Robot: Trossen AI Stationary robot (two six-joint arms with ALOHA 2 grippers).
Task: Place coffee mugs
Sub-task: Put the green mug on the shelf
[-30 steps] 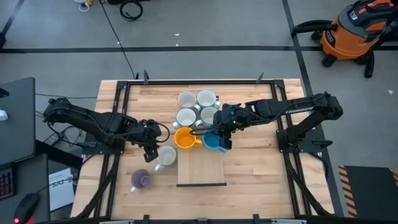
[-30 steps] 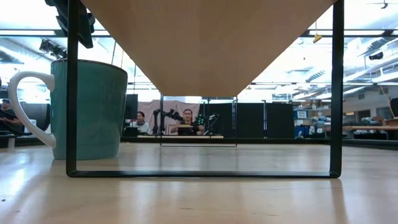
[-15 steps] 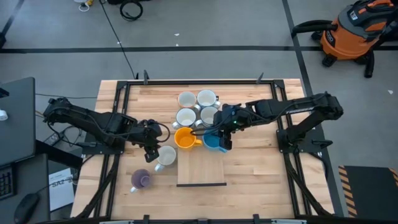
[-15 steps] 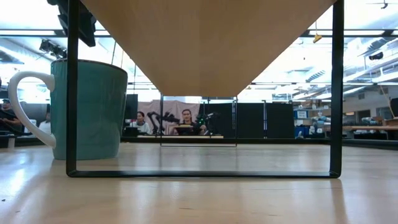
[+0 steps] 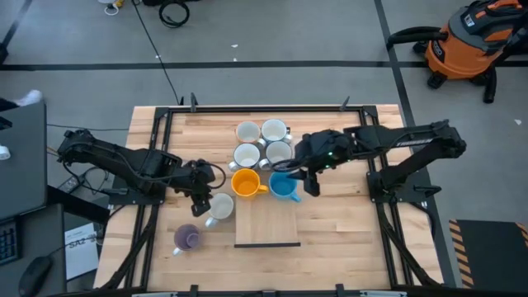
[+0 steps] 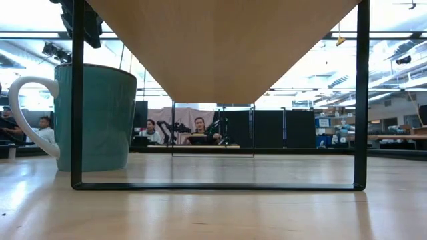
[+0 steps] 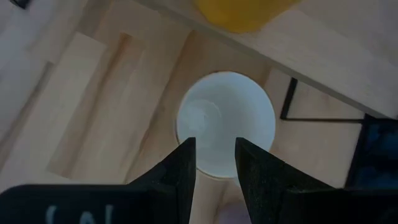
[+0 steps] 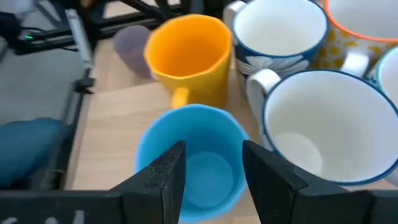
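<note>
Four white mugs stand clustered on the table's far half. A yellow mug and a blue mug stand side by side at the far end of a wooden riser. My right gripper is open just right of the blue mug, apart from it. My left gripper is open and hovers over a white-lined, teal-sided mug, above its rim. In the low view that gripper shows clear of the mug. A purple mug stands near the left front.
The riser's black frame legs stand right beside the teal-sided mug. The white mugs crowd close to the blue one on its far side. Bare table lies right of the riser. People sit far beyond the table.
My right gripper has risen from over the blue mug's right rim. The blue mug stays standing where it was and now shows more fully from above.
</note>
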